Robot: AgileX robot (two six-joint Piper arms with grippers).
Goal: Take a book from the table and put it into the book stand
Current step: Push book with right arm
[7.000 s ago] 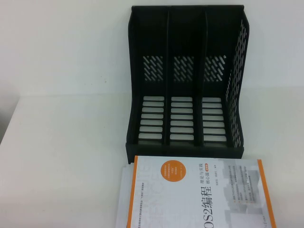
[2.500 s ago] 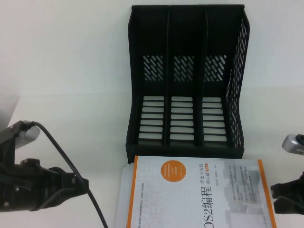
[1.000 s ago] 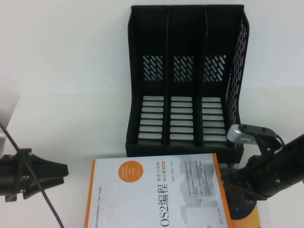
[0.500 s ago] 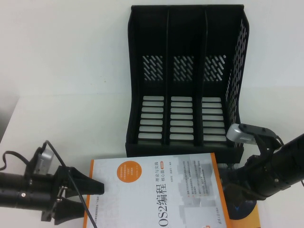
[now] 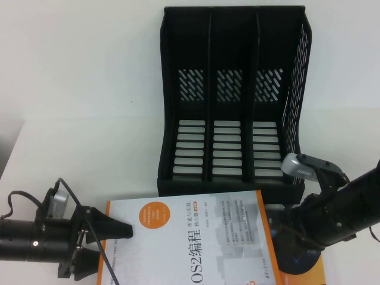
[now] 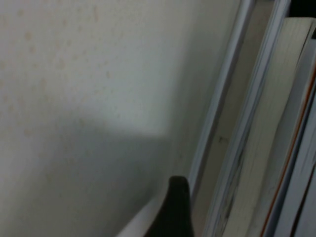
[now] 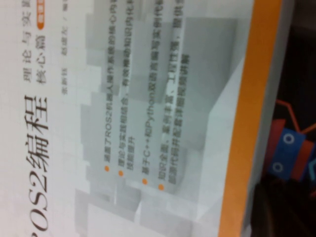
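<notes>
So, starting from the left: the left gripper [image 5: 110,244] is sitting low over the white table [image 5: 89,154], right at the near-left edge of the book [image 5: 190,240]. Its two black fingers are spread apart, the upper one [image 5: 113,228] poking onto the orange strip at the book's left border and the lower one dropping toward the bottom edge of the shot. A black cable is looping off the arm behind it. In the left wrist view, one dark fingertip [image 6: 178,207] is showing against the pale tabletop, right next to the stacked page edges of the book [image 6: 276,148] and whatever is lying underneath it.

Moving toward the middle, the book is lying flat on the table, white cover up with the orange circle and the "ROS2" title showing, just in front of the book stand [image 5: 234,101]. The stand is sitting upright further back, and all three slots are showing just their slotted floor.

Over on the right, the right gripper [image 5: 285,234] is down at the book's right edge, over a darker book [image 5: 309,261] with orange on it that's peeking out from under there. Its fingers are closed together, with nothing between them. The right wrist view is mostly showing the book's cover [image 7: 148,118] and its orange border strip.
</notes>
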